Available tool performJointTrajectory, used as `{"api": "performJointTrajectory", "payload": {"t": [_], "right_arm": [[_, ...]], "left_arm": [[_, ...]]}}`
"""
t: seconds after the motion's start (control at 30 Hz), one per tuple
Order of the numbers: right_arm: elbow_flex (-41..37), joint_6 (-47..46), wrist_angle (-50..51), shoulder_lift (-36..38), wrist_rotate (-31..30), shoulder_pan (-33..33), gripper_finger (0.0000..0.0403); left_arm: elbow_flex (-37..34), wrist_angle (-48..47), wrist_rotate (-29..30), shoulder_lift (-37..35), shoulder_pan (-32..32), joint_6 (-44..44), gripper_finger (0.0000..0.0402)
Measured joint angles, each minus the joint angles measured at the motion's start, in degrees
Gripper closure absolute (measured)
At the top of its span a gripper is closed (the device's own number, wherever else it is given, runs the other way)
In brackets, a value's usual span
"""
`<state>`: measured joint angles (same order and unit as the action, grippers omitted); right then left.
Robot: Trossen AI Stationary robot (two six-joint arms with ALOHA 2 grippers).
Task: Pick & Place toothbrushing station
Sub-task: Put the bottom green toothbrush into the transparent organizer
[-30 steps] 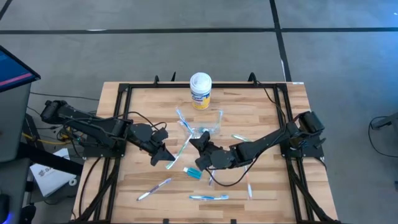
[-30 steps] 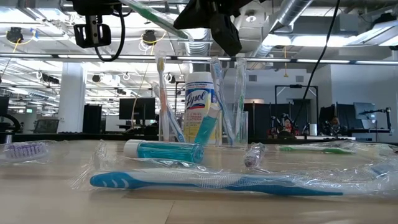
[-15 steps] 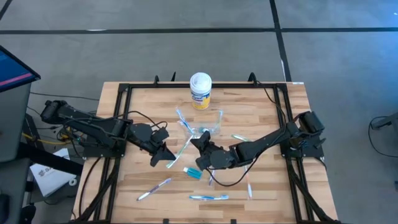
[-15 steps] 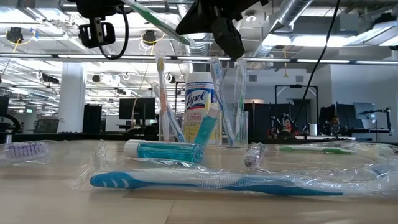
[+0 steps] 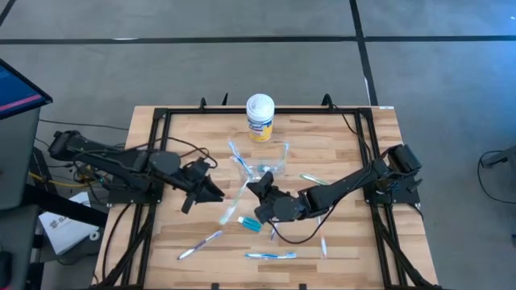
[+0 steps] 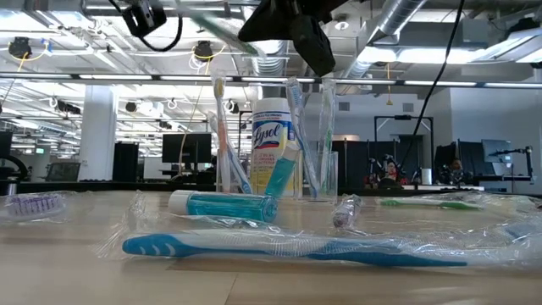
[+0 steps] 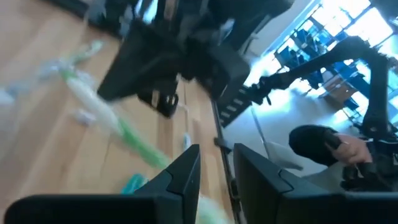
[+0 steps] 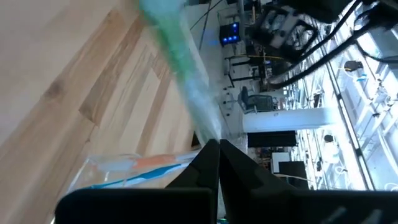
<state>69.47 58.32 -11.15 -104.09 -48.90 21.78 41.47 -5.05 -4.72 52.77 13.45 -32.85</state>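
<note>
Toothbrushes are the matter in hand: a wrapped green-handled toothbrush (image 5: 235,201) hangs clamped in the right hand (image 5: 260,187) at the middle of the table (image 5: 355,242), its free end slanting down toward seven o'clock. In the right wrist view the fingers (image 8: 208,163) meet on the handle. The step, as I judge it, is carrying this brush to the see-through cup (image 5: 271,159), which stands just off the hand at one o'clock.

The next move calls for lifting the brush upright, bristles or handle first (I cannot tell which end is which), and lowering it inside the rim without knocking the brushes already leaning there.

The left hand (image 5: 203,182) hovers at nine o'clock of the held brush, apart from it. Its fingers (image 7: 180,177) stand parted with nothing between them in the left wrist view.

Counting from above: one cup, with about three brushes in it (the low view shows their stalks crossing, so the number is uncertain). One brush is in the grip. Loose on the table I make out roughly five more: one at seven o'clock (image 5: 199,244), one at six (image 5: 270,255), one near five (image 5: 323,242), one at three o'clock of the cup (image 5: 311,178), and one half hidden under the right arm. One teal tube (image 5: 251,223) lies just below the right hand; a second I cannot find from above. One yellow canister (image 5: 260,118) stands at twelve, not part of the job.
</note>
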Motion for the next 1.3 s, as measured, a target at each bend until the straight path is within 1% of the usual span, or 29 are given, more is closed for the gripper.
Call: {"api": "performJointTrajectory", "payload": {"t": [0.23, 0.43, 0.5, 0.7, 0.9, 1.0, 1.13, 1.3], "right_arm": [[0.0, -3.15, 0.13, 0.18, 1.07, 0.33, 0.0403], [-0.09, -8.3, 2.33, 2.61, 2.98, 0.46, 0.0403], [-0.02, -10.67, 3.22, 3.98, 4.44, 0.46, 0.0403], [-0.02, -18.93, 8.13, 7.89, 10.81, 0.44, 0.0403], [-0.02, -26.32, 11.42, 11.21, 18.59, -0.17, 0.0403], [-0.02, -30.71, 12.68, 12.89, 23.54, -1.49, 0.0403], [-0.05, -35.25, 14.38, 13.73, 26.63, -3.58, 0.0403], [-0.04, -39.8, 14.25, 14.21, 31.68, -6.44, 0.0403]], "left_arm": [[0.0, 0.1, 3.72, -1.8, -0.04, 6.83, 0.0309], [0.0, 0.14, 5.58, -1.88, -0.04, 11.7, 0.0309], [0.0, 0.08, 6.35, -1.84, -0.04, 13.15, 0.0309], [0.02, 0.5, 7.2, -2.16, -0.04, 18.13, 0.0309], [0.0, 0.18, 7.66, -2.07, -0.04, 23.81, 0.0309], [0.0, 0.19, 9.62, -2.05, -0.04, 26.07, 0.0309], [0.0, 0.27, 11.85, -2.05, -0.04, 28.41, 0.0309], [0.0, 1.4, 12.52, -2.05, -0.04, 33.5, 0.0309]]}}
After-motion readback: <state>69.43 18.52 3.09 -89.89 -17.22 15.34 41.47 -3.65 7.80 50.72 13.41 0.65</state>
